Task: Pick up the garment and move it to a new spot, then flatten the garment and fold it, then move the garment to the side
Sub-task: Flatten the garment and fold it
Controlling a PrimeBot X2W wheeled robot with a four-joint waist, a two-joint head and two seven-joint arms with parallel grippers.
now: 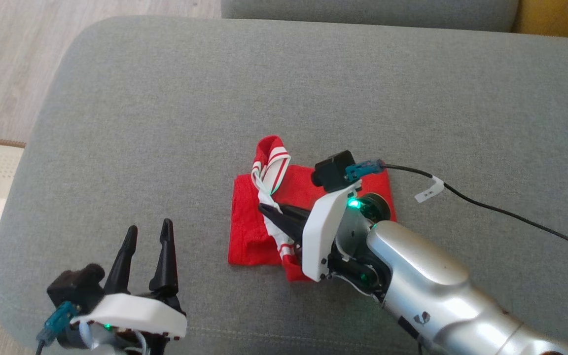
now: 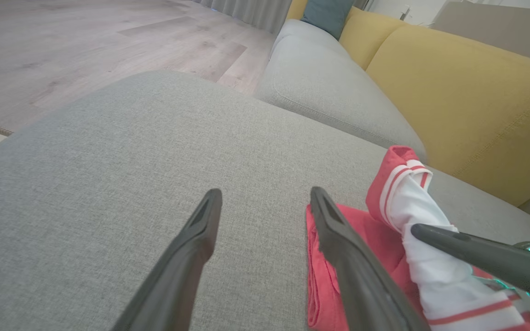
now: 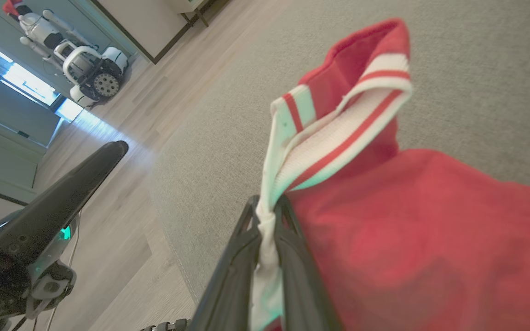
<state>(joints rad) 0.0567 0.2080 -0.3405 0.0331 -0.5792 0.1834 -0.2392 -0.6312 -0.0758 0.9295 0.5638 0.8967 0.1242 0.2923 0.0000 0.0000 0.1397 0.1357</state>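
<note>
While the left pincer (image 1: pixel 149 225) gapes empty, the right pincer (image 1: pixel 263 208) pinches one garment (image 1: pixel 248 234) (red, white-striped).

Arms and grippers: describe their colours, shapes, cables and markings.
The left gripper and right gripper each have two long, tapering black fingers on a white shell with a green light, plus a black camera block and a teal plug. The right forearm is glossy silver with a small dark logo; its black cable carries a white tag.

Silver forearm (image 1: pixel 427 276), white wrist shell (image 1: pixel 326 231), black claw fingers (image 1: pixel 165 256), teal connector (image 1: pixel 363 168), black cable (image 1: pixel 511 214)
</note>
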